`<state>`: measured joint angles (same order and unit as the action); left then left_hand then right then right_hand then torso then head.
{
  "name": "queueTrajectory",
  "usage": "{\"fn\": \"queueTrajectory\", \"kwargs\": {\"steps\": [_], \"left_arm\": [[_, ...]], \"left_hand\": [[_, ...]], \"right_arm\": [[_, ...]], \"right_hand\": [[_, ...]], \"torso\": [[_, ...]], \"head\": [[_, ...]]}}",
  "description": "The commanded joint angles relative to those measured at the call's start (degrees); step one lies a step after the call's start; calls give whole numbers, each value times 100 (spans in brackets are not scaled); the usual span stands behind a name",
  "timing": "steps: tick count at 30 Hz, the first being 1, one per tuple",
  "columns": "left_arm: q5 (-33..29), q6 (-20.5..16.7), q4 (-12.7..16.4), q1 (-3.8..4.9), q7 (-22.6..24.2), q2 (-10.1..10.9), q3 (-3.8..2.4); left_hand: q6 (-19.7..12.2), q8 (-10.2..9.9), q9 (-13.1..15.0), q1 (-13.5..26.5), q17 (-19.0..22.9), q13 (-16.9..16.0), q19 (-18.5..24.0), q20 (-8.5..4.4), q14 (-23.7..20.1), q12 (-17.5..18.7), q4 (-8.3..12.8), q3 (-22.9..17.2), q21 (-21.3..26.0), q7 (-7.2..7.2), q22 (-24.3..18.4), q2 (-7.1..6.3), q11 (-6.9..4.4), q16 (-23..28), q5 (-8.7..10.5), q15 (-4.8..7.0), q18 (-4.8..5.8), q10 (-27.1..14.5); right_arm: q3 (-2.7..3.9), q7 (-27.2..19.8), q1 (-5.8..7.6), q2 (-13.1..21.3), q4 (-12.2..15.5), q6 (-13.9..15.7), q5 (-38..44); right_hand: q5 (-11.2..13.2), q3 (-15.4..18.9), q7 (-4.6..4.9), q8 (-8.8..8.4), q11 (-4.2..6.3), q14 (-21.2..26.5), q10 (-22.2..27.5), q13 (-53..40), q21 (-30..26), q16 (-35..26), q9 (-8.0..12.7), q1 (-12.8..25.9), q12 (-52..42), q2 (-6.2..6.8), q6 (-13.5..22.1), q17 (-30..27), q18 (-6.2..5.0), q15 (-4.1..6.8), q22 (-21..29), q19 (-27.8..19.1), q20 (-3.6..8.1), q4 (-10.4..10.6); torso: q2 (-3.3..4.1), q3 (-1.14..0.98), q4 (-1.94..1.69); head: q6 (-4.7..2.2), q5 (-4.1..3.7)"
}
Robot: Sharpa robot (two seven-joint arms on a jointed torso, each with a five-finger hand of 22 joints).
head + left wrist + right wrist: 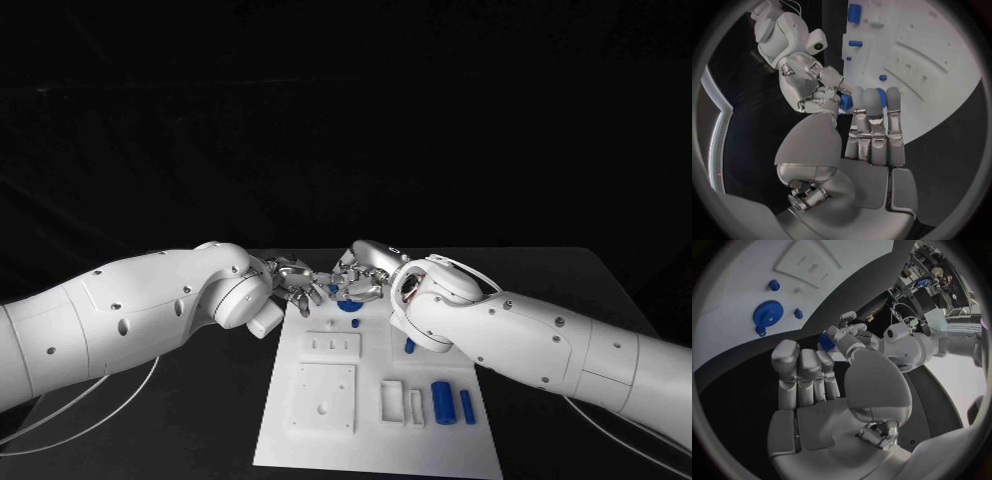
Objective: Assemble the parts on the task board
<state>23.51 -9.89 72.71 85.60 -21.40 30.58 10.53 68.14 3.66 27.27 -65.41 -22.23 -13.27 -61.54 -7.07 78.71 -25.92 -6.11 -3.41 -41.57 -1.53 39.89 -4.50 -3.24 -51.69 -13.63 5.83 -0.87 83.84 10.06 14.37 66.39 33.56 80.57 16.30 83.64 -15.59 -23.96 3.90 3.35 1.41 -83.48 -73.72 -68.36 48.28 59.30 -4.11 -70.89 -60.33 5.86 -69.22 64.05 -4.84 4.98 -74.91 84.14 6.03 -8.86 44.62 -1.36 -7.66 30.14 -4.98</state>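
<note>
Nearest you on the task board [378, 440] lie 2 blue cylinders [444, 402], on their sides beside the white blocks and untouched. Both hands meet over the board's far end. The left hand [296, 283] is at a small blue part [825, 342] but not yet holding it, fingers extended; in the left wrist view that part [846, 101] sits right against the right hand [361, 275]. The right hand's fingers are curled at that part, but you cannot tell whether they grip it. This looks like a hand-to-hand transfer: if the right hand has the part, keep its grip firm until the left hand clearly has hold. The blue gear [767, 314] lies flat on the board nearby, with 2 small blue pegs [774, 285] close to it.
</note>
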Motion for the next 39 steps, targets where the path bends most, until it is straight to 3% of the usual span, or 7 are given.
{"fn": "queueTrajectory", "kwargs": {"steps": [1,6,15,20,24,26,39], "left_arm": [[16,108,12,7,45,-36,-9],[18,141,13,6,47,-47,-9],[14,220,19,6,77,-45,-9],[2,228,37,5,114,-21,-9],[-2,232,47,4,138,0,-9],[-3,238,49,3,146,7,-9],[8,163,45,2,134,12,-9]], "left_hand": [[-36,3,-15,-51,7,1,-39,12,-20,32,58,13,46,0,22,31,-25,30,-4,8,65,288],[-42,1,-56,-231,9,11,-46,5,-21,56,370,38,86,22,84,348,-34,26,-291,16,70,288],[32,22,18,-486,8,37,-39,-9,-26,79,895,-129,101,83,172,696,-51,23,-780,29,70,291],[92,87,733,-385,-10,55,-24,-27,-20,26,1234,-333,91,134,279,848,-72,2,-973,46,68,294],[83,147,1774,-151,-52,37,-23,-43,-12,-72,1459,-581,80,145,399,934,-95,-52,-1128,61,61,289],[65,13,2349,-6,-66,18,-24,-45,-21,-109,1574,-725,95,170,487,973,-96,-70,-1127,59,59,286],[178,19,3261,224,-182,-94,-70,-90,0,-341,1690,-921,118,249,730,966,-121,-258,-1515,111,69,295]], "right_arm": [[-4,-37,-3,-20,25,-121,-16],[-4,-29,-3,-28,19,-135,-16],[-4,-18,-3,-42,-19,-163,-16],[-5,-13,-3,-39,-63,-182,-16],[-6,-13,-3,-32,-81,-191,-16],[-6,-13,-4,-30,-88,-192,-16],[-8,-47,-4,4,-72,-114,-24]], "right_hand": [[-19,2,-15,28,33,-13,2,2,30,-18,-8,-10,31,-62,-41,-4,44,32,-598,161,33,-17],[-19,2,-15,28,33,-13,2,2,30,-18,-8,-10,31,-62,-41,-4,44,32,-598,161,33,-17],[-19,2,-15,28,33,-13,2,2,30,-18,-8,-10,31,-62,-41,-4,44,32,-598,161,33,-17],[-20,10,-13,27,33,-10,4,2,32,-24,-9,-8,33,-78,-40,-8,45,32,-599,160,33,-39],[-20,10,-13,27,33,-10,4,2,32,-24,-9,-8,33,-78,-40,-8,45,32,-599,160,33,-39],[-20,10,-13,27,33,-10,4,2,32,-24,-9,-8,33,-78,-40,-8,45,32,-599,160,33,-39],[-31,163,-26,27,32,-10,19,28,-7,-54,-5,35,68,-35,-29,-30,43,29,-588,157,31,4]], "torso": [[-7,1,1],[-6,4,2],[-5,6,-1],[-2,6,3],[-2,3,1],[-3,3,-1],[-8,-1,-1]], "head": [[5,-1],[7,1],[19,-6],[23,-9],[30,-13],[39,-14],[57,-9]]}}
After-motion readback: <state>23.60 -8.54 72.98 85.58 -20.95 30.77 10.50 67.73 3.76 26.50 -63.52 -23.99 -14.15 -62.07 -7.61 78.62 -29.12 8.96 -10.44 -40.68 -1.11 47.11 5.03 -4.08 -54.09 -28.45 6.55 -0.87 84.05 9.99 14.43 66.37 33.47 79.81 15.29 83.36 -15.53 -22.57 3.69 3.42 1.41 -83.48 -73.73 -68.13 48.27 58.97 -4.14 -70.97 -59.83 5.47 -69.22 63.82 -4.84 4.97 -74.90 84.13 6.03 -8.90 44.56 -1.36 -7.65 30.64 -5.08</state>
